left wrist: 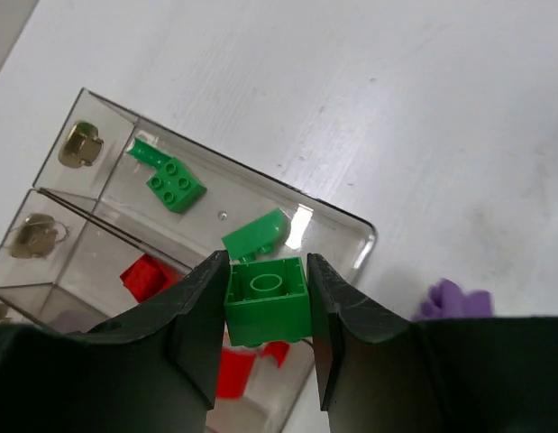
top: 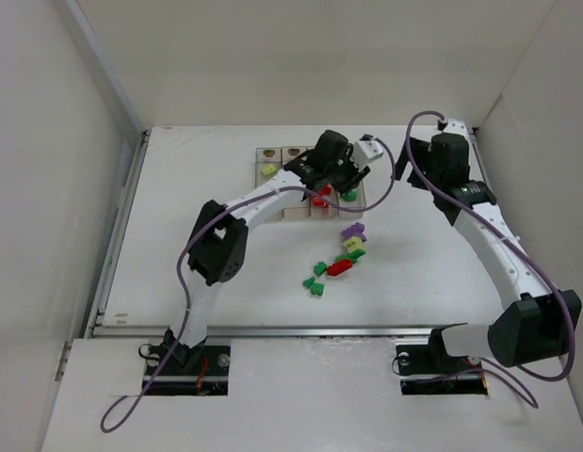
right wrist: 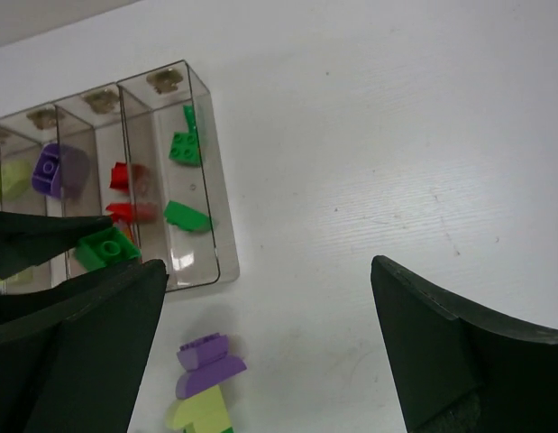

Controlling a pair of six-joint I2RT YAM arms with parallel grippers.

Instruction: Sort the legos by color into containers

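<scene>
My left gripper (left wrist: 265, 271) is shut on a green lego (left wrist: 268, 305) and holds it above the near end of the containers (left wrist: 352, 236). It is hidden in the top view (top: 334, 191). The rightmost bin holds three green legos (left wrist: 175, 185). The one beside it holds red legos (left wrist: 143, 276). In the right wrist view the held green lego (right wrist: 107, 248) hangs over the red bin's end. A purple lego (right wrist: 51, 170) and a yellow-green one (right wrist: 8, 180) lie in the other two bins. My right gripper (right wrist: 269, 266) is open and empty, to the right of the bins (right wrist: 221, 207).
Loose legos lie on the table in front of the bins: purple (top: 352, 230), yellow-green (top: 353, 245), red (top: 340, 267) and green (top: 315, 285). The purple and yellow-green pair also shows in the right wrist view (right wrist: 209, 361). White walls enclose the table on three sides.
</scene>
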